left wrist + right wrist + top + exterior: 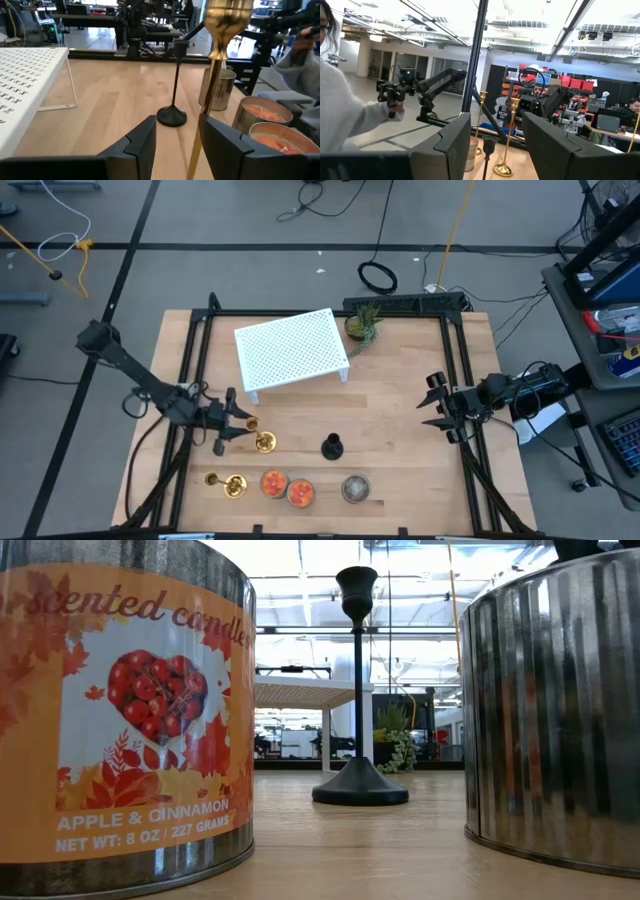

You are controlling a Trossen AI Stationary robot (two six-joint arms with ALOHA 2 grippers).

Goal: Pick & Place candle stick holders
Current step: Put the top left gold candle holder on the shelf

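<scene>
While its fingers stand spread with the thin stem of a gold holder (212, 100) just off the inner face of one finger, the left end effector (232, 423) grips nothing yet. It hovers near the tabletop's (400, 400) left front, with that holder upright just in front of it. A second gold holder (228, 484) stands upright nearer the front edge, beside two orange candles (287, 486) and a metal tin (355, 489). The black holder (332, 446) stands upright mid-front, well apart from both arms. The right end effector (437, 412) waits at the right edge, fingers part-spread and empty.

These holders look stiff, polished metal: likely slick, top-heavy on a narrow stem, easy to tip. Pinching the stem high, below the cup, should hold best. The white rack (293, 352) sits behind.
</scene>
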